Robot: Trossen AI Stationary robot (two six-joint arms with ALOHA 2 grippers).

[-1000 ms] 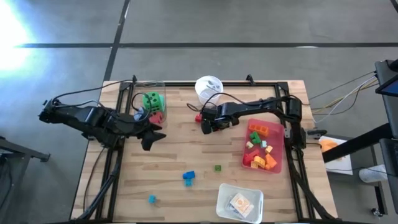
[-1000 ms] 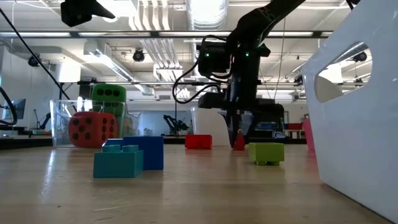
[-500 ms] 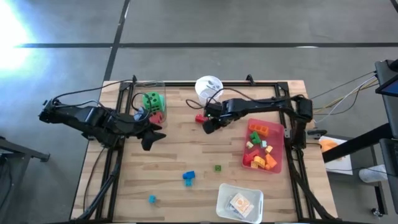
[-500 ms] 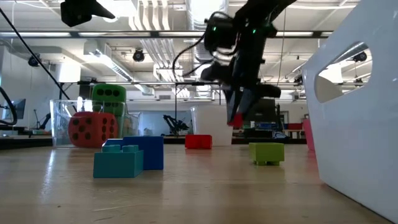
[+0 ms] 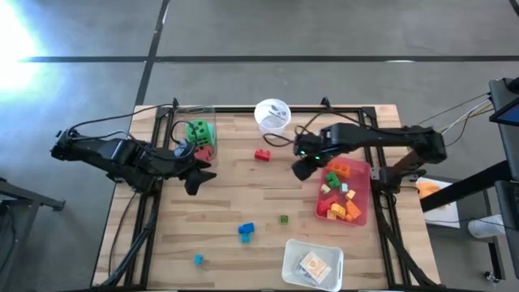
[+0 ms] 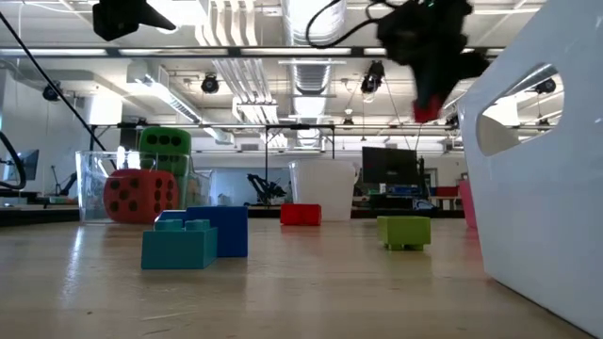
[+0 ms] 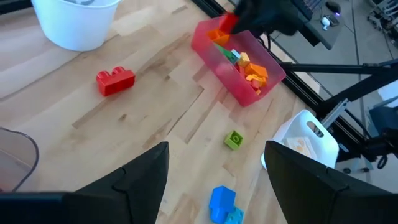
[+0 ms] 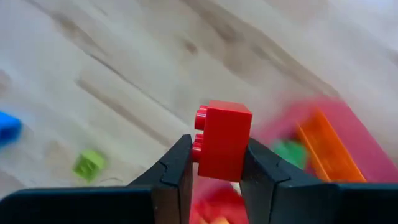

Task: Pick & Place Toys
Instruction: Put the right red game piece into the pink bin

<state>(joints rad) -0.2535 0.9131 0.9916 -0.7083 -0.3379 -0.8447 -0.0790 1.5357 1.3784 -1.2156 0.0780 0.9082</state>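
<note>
Nearby, white cup (image 5: 272, 114), loose red brick (image 5: 262, 154).

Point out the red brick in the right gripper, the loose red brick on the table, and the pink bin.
held red brick (image 8: 225, 140), right wrist view, its front face.
loose red brick (image 5: 262, 154), high view, its top.
pink bin (image 5: 321, 199), high view, its left rim.

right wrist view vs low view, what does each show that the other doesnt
Only the right wrist view shows the right gripper shut on the red brick above the pink bin of bricks. Only the low view shows the red die and green die in the clear box, and the white cup. Both show the held red brick and the small green brick.
</note>
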